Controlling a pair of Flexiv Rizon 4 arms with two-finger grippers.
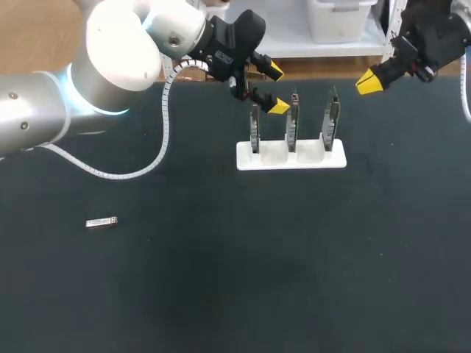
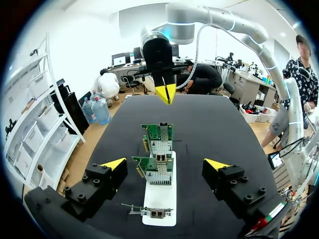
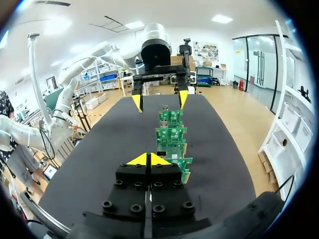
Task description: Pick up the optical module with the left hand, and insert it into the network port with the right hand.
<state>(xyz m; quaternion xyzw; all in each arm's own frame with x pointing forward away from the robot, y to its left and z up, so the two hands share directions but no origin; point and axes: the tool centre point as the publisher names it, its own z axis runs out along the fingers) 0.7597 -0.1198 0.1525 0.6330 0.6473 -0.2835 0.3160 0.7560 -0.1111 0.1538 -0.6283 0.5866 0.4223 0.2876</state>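
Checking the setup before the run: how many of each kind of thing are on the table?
Network cards: 3
White holder: 1
Optical module: 1
Total: 5

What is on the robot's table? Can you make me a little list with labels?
optical module: flat on the table, away from both arms
network cards: three, upright in a white holder
left fingers: open, empty, at one end of the holder
right fingers: shut, empty, beyond the other end
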